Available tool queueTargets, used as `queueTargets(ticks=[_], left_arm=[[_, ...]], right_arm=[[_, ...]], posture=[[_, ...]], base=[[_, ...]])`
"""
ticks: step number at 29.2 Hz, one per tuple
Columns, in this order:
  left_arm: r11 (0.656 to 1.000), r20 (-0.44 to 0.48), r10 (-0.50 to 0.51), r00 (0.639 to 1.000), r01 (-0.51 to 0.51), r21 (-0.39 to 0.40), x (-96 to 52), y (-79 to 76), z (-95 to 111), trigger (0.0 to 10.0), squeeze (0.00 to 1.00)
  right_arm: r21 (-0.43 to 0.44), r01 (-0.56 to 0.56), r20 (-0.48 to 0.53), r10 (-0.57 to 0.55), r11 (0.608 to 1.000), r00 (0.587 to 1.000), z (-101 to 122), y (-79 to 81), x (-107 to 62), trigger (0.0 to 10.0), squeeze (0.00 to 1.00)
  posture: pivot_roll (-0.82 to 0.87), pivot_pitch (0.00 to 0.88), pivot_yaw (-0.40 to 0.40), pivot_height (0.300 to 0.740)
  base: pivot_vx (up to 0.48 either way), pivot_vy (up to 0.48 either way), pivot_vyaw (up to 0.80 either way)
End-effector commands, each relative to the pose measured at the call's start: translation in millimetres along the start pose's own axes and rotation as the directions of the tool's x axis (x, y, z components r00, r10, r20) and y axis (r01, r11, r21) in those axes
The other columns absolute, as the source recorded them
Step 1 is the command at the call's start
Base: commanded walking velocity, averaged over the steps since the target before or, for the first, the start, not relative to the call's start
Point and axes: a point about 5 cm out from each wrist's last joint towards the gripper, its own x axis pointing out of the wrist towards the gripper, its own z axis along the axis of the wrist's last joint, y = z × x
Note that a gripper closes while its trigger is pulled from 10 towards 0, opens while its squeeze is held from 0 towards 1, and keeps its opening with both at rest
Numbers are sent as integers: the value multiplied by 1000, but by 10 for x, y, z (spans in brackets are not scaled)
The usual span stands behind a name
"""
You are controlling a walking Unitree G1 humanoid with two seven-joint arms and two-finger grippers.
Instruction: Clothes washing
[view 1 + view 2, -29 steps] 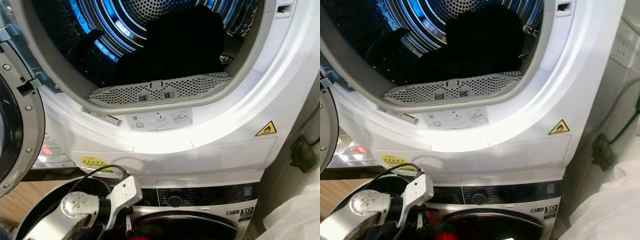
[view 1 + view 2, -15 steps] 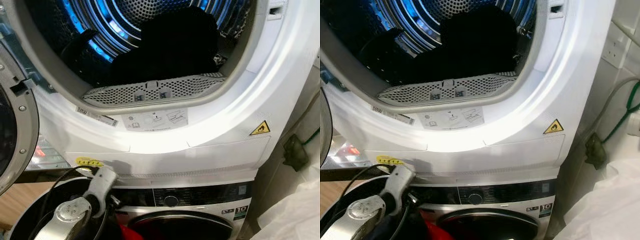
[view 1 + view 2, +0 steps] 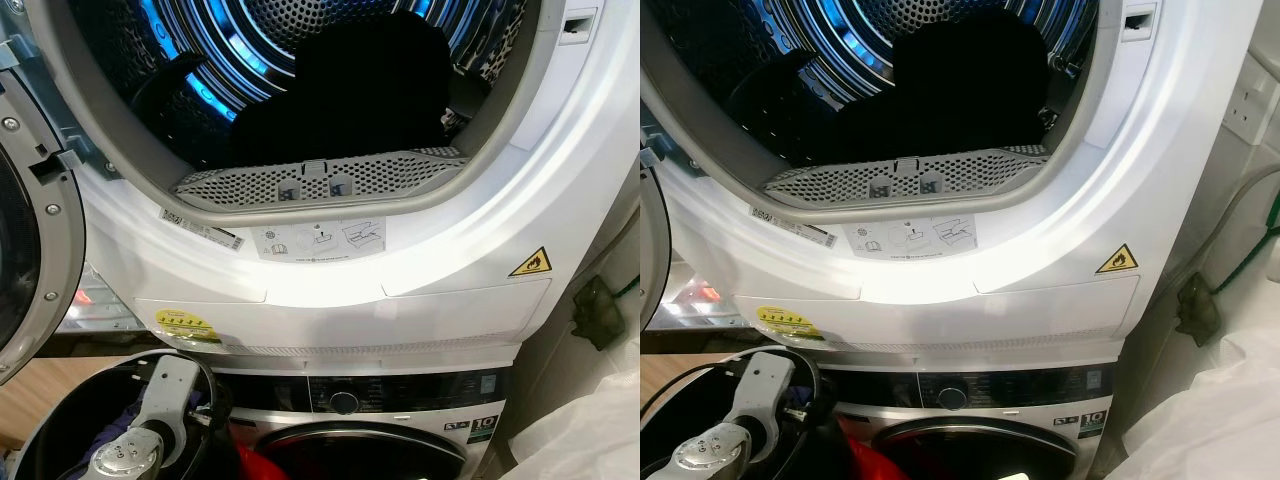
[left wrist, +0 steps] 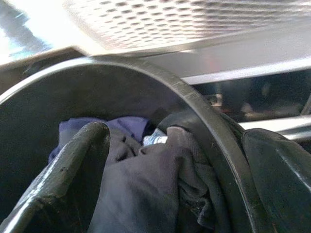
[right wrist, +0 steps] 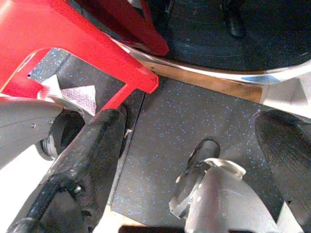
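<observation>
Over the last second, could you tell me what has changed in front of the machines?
The left arm has dropped toward the black basket; the left gripper now reaches among the dark clothes in it, fingers apart around them, one outside the rim. The dryer with its dark load is unchanged; the small shifts are camera motion. The right gripper hangs open over the floor.

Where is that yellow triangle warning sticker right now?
The yellow warning sticker sits on the dryer's white front, lower right of the open drum, above the washing machine's control panel.
</observation>
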Motion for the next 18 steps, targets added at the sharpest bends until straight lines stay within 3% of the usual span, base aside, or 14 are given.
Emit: queueTargets(ticks=[1,5,8,11,13,15,18], left_arm=[[981,-95,194,976,-196,-9,-69,354,-160,10000,0],[955,-100,288,952,-294,-48,-125,501,-164,10000,0],[953,53,302,952,-300,-30,-173,548,37,10000,0],[966,176,256,950,-246,-77,-213,495,224,10000,0],[981,212,192,958,-179,-79,-226,426,273,10000,0],[998,227,65,972,-63,-13,-207,283,272,10000,0],[996,230,-85,969,74,59,-196,117,257,10000,0]], right_arm=[[-20,-20,-10,20,1000,1000,19,61,10,10000,0],[-23,-20,-2,20,1000,1000,61,68,17,10000,0],[-26,-24,3,24,999,1000,80,83,20,10000,0],[-25,-31,-1,31,999,1000,67,121,21,10000,0],[-26,-35,-4,35,999,999,59,141,21,10000,0],[-23,-35,-5,35,999,999,49,150,20,10000,0],[-21,-31,-10,31,999,999,26,144,16,10000,0]], posture=[[145,0,159,740],[150,0,172,740],[159,0,176,740],[159,0,185,740],[154,0,187,740],[148,0,189,740],[143,0,191,740]], base=[[0,0,0],[0,0,0],[0,0,0],[0,0,0],[0,0,0],[0,0,0],[0,0,0]])
